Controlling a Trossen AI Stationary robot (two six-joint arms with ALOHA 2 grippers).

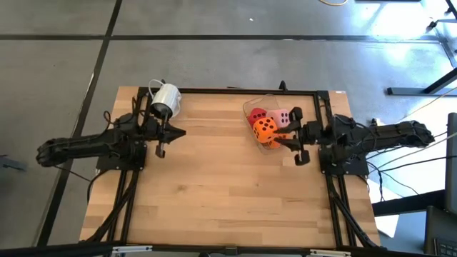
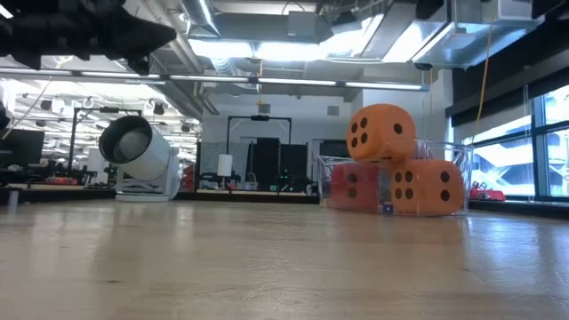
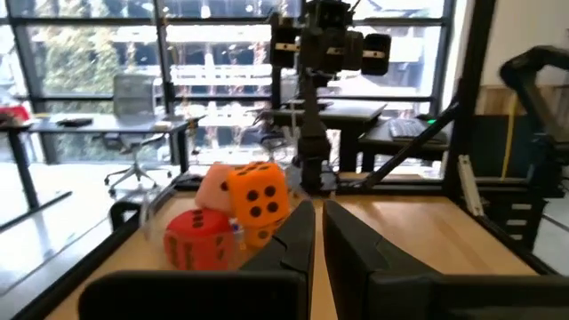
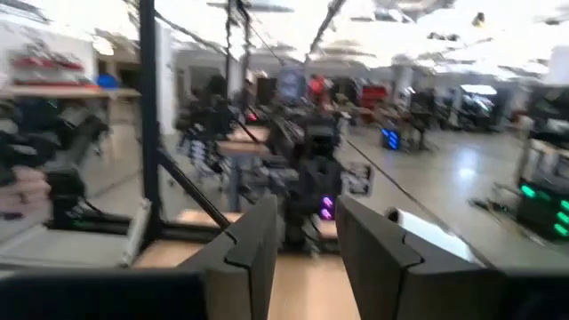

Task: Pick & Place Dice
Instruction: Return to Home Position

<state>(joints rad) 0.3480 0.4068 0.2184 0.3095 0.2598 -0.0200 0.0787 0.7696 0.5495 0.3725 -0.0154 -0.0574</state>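
The dice sit piled in a clear plastic container (image 1: 251,107) at the table's far right. The red die (image 1: 257,114) and the pink die (image 1: 283,118) lie at the back. One orange die (image 1: 265,128) rests on top of the pile, and the second orange die (image 2: 427,187) lies under it. My right gripper (image 1: 287,141) hovers mostly shut just beside the container's near right side, touching nothing. My left gripper (image 1: 171,135) waits shut at the table's left, pointing toward the dice (image 3: 258,200).
A white spot lamp stands tilted on its base at the table's far left, close to my left arm, its mouth (image 2: 129,142) toward the near left. Bare wood (image 1: 221,193) spreads across the table's middle and near half. A black frame rail (image 1: 214,91) lines the table's edges.
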